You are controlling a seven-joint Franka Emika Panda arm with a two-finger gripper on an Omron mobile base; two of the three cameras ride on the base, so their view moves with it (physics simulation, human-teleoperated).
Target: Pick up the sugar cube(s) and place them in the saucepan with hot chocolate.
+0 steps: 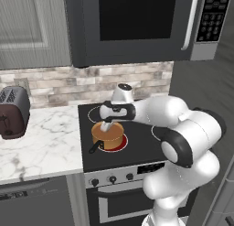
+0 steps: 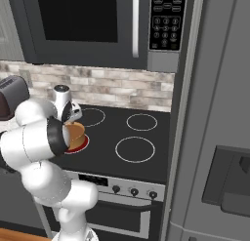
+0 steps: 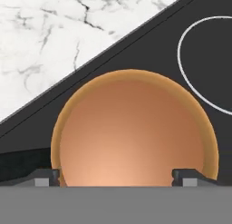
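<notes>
The orange-copper saucepan (image 1: 109,135) stands on the stove's front left burner, its short black handle pointing toward the front left. Its brownish-orange inside looks smooth in the hand view. My gripper (image 1: 107,126) hangs directly over the pan, pointing down. It is open: the two fingertips (image 3: 45,177) stand wide apart with nothing between them. In the right base view my own arm covers part of the saucepan (image 2: 76,133). The sugar cubes are out of view.
A dark red toaster (image 1: 13,113) sits on the marble counter (image 1: 43,145) left of the black stovetop (image 2: 127,137). A microwave (image 1: 137,24) hangs above the stove. A tall grey fridge (image 2: 219,137) stands to the right.
</notes>
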